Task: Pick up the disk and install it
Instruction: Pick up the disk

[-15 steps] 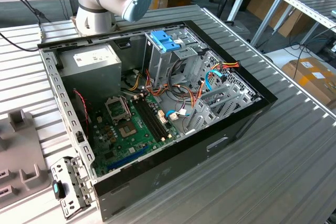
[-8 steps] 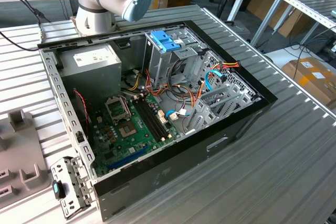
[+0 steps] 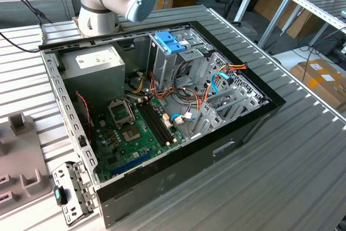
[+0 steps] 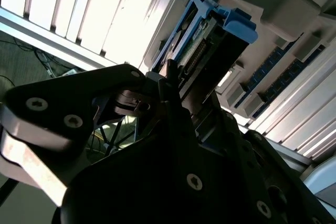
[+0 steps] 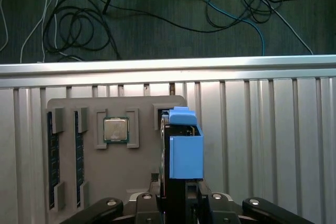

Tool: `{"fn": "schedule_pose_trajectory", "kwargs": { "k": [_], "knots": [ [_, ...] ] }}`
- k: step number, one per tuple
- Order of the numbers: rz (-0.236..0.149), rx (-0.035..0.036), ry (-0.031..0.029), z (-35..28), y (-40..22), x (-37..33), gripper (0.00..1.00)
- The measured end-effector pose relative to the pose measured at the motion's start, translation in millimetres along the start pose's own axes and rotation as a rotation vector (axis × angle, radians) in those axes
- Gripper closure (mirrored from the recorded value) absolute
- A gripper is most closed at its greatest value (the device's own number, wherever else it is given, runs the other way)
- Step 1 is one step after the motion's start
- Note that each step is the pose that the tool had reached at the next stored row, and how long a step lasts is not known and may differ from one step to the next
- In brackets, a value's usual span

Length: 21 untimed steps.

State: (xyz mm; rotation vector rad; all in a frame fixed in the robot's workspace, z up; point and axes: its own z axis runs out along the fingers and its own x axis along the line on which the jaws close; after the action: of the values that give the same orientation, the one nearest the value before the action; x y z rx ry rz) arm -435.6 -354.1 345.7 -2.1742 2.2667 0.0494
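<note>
Gripping disk (image 5: pixel 186 148) edge-up above grey parts tray (image 5: pixel 115 177) in first wrist view, gripper (image 5: pixel 179 200) jaws closed on it. We judge pick step under way; install calls for squaring to drive cage (image 3: pixel 181 60), exterior view's upper centre.

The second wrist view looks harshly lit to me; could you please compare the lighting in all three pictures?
Second wrist view: the tool is a near-black silhouette against glaring white table slats; the disk is half in shadow. First wrist view: even light, floor dark. Exterior view: soft even light, shade inside the computer case.
</note>
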Motion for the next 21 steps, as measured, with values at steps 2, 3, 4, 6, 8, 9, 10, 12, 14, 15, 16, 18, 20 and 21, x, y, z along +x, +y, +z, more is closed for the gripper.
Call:
{"fn": "schedule_pose_trajectory", "kwargs": {
  "k": [2, 3, 4, 6, 8, 9, 10, 12, 14, 15, 16, 18, 20, 21],
  "knots": [
    [0.000, 0.0005, -0.0003, -3.5, 0.1, -0.1, 0.65],
    [0.000, 0.0004, -0.0002, -6.9, 0.2, -0.1, 0.65],
    [0.000, 0.0005, -0.0003, -9.0, 0.2, -0.2, 0.65],
    [0.000, 0.0005, -0.0003, -13.3, 0.3, -0.3, 0.65],
    [0.000, 0.0007, -0.0005, -13.3, 0.3, -0.3, 0.65],
    [0.000, 0.0008, -0.0004, -13.4, 0.3, -0.3, 0.65],
    [0.000, 0.0006, -0.0003, -13.6, 0.3, -0.3, 0.65],
    [0.000, 0.0006, -0.0003, -13.8, 0.3, -0.3, 0.65],
    [0.000, 0.0006, -0.0003, -14.0, 0.3, -0.3, 0.65],
    [0.000, 0.0005, -0.0003, -14.1, 0.3, -0.3, 0.65],
    [0.000, 0.0005, -0.0003, -14.3, 0.3, -0.3, 0.65],
    [0.000, 0.0005, -0.0003, -14.8, 0.3, -0.3, 0.65],
    [0.000, 0.0004, -0.0003, -17.6, 0.4, -0.4, 0.65],
    [0.000, 0.0005, -0.0003, -19.5, 0.5, -0.4, 0.65]
  ]
}}
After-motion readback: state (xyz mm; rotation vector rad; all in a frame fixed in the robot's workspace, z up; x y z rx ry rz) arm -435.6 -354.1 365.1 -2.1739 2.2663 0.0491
